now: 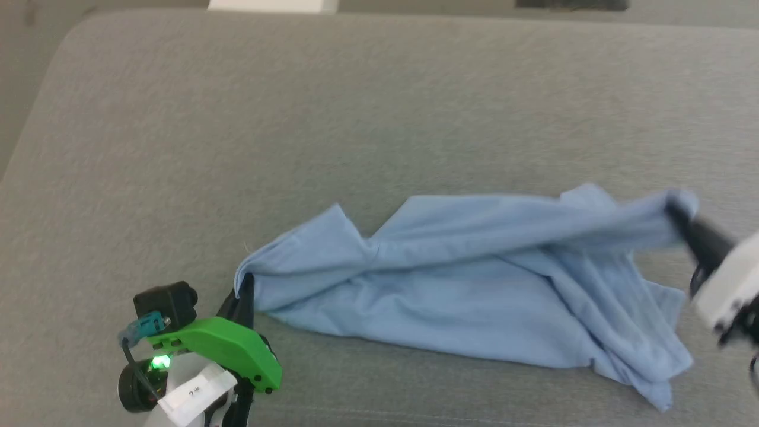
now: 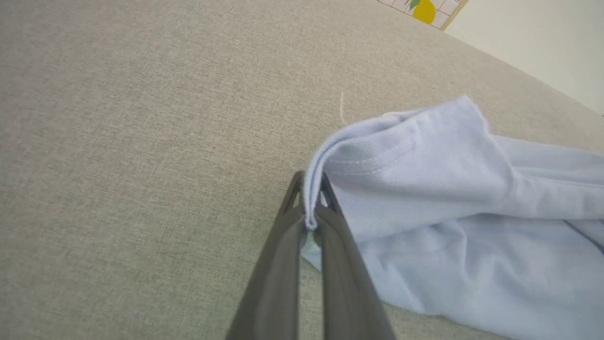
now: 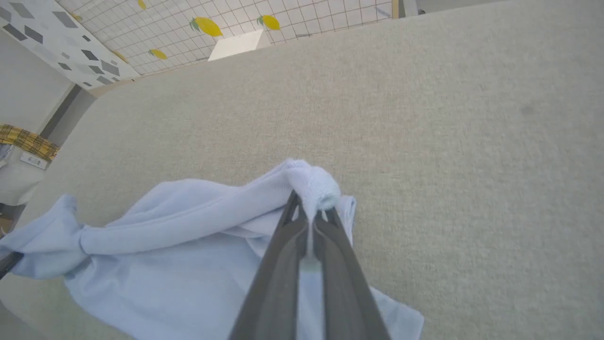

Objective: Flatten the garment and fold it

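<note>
Garment (image 1: 474,279) is lying bunched and twisted on the grey cushion (image 1: 296,118), not yet flattened. Nearest, the left gripper (image 1: 245,284) is pinching one hem corner; farther off, the right gripper (image 1: 679,213) is clamping the opposite end. Spreading and folding are both waiting.

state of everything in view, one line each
garment: crumpled and twisted, not yet flat or folded, pinched at two opposite ends, lower part lying on the cushion
left gripper: shut on a hemmed edge of the garment
right gripper: shut on a bunched end of the garment, lifting it
grey cushion: bare around the garment
</note>
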Controlling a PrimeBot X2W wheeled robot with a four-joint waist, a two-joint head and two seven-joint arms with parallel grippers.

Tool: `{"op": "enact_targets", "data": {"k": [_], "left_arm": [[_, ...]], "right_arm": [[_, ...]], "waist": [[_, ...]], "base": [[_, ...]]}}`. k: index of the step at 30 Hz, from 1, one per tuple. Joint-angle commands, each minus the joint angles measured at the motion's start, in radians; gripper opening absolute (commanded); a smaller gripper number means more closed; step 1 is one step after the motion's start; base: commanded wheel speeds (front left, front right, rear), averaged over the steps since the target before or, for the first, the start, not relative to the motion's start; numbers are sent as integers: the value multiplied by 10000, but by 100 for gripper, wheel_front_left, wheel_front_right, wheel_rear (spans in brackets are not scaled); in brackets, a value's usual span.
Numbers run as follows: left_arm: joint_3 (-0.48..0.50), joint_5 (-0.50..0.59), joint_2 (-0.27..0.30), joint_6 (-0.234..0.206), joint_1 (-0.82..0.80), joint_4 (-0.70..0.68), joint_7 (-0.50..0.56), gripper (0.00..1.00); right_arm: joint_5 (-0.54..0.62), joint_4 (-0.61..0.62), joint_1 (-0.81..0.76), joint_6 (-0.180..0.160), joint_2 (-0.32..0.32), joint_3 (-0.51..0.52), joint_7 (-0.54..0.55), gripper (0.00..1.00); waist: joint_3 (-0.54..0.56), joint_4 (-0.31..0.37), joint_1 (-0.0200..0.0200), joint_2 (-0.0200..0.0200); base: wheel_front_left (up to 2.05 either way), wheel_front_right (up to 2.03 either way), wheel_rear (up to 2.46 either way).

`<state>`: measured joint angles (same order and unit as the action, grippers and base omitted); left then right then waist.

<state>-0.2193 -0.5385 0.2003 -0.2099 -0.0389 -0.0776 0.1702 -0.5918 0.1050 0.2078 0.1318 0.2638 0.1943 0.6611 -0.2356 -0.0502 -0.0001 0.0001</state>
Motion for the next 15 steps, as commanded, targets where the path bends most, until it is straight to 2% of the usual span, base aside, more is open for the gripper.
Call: {"op": "enact_targets", "data": {"k": [1,4,8,13,15], "left_arm": [[20,-88,100,-53,126,-22,8,0],[-12,-134,110,-30,227,3,22,0],[54,-465,-56,162,317,1,-196,0],[278,-984,-87,626,-171,200,-344,0],[388,-1142,27,847,-723,312,-267,0]], "right_arm": [[-129,210,-448,-11,-275,85,54,0],[-324,443,-1547,-11,-797,291,194,0],[-536,503,-2401,-11,-1176,265,451,0],[-715,494,-2129,-11,-1040,35,637,0],[-697,508,-1635,-11,-703,-158,908,0]], "waist": [[951,962,1,-1],[1077,986,1,-1],[1231,954,1,-1],[1353,890,1,-1],[1397,879,1,-1]], "base": [[0,0,0],[0,0,0],[0,0,0],[0,0,0],[0,0,0]]}}
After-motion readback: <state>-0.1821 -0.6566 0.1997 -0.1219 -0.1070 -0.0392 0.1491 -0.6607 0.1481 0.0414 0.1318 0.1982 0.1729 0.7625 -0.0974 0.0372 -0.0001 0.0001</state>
